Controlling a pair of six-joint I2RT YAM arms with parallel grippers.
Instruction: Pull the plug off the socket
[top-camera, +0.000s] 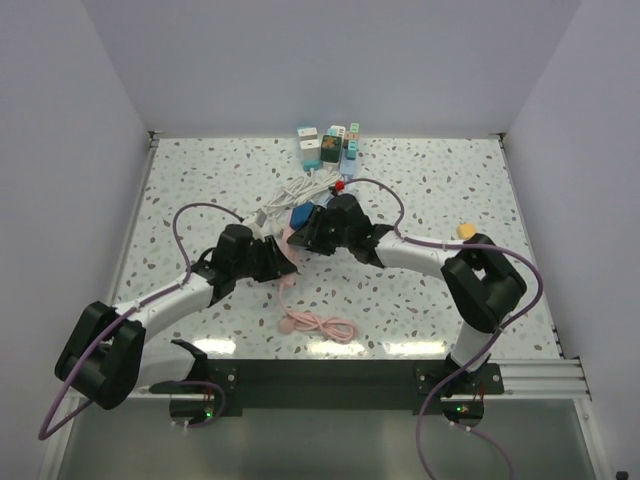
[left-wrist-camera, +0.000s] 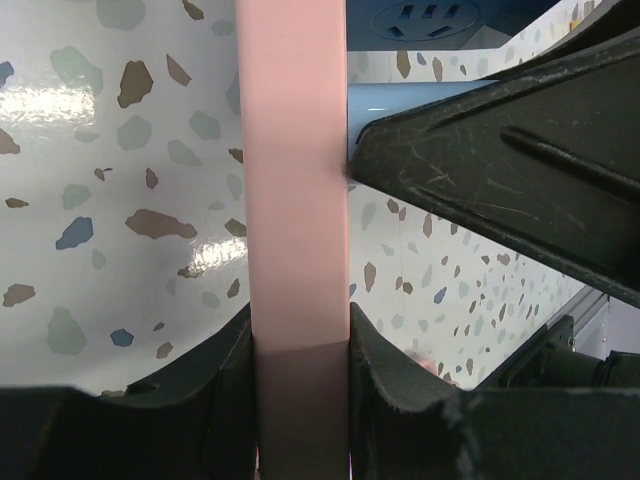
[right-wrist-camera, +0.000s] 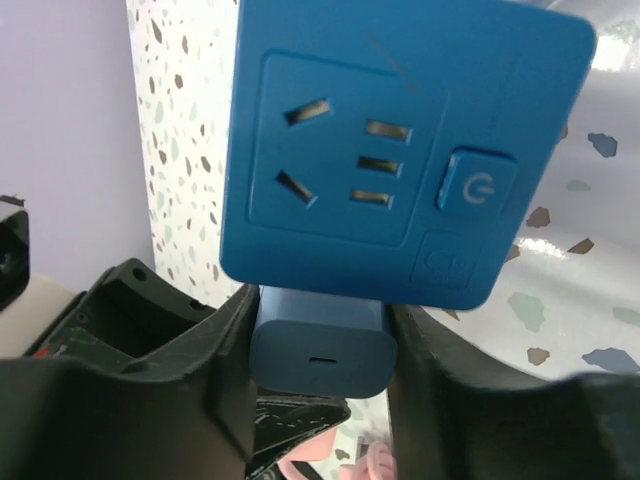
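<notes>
Plug (right-wrist-camera: 320, 350), small and blue with a narrow slot in its near face, sits between the fingers of the right gripper (right-wrist-camera: 320, 310). The jaws are partly closed and press against its two sides, so the gripper has hold of it. The plug's far end is tight against one side of the socket (right-wrist-camera: 400, 140), a pink bar, with a blue cube beside the plug. The cube's broad face is turned to the wrist camera and shows several pin holes and a power button. From these views I cannot tell whether the cube rests on the table or is held off it.

The left gripper (left-wrist-camera: 300, 335) is also partly closed, with both fingers clamped on the flat sides of the pink bar (left-wrist-camera: 295, 200). In the left wrist view the bar runs straight up from the jaws. The scratched black body of the right gripper comes in from the right and meets the bar's edge, with the blue cube showing past it at the top.

From above, the two grippers meet nose to nose in the middle of the speckled table (top-camera: 450, 170), with the blue cube and the pink bar between them. A pink cable (top-camera: 322, 326) trails from the pink bar toward the near edge and ends in a loose coil. A white cable (top-camera: 290, 192) lies bunched just behind the grippers. A cluster of small adapters (top-camera: 327, 146) stands at the far edge against the back wall, well apart from the socket.
</notes>
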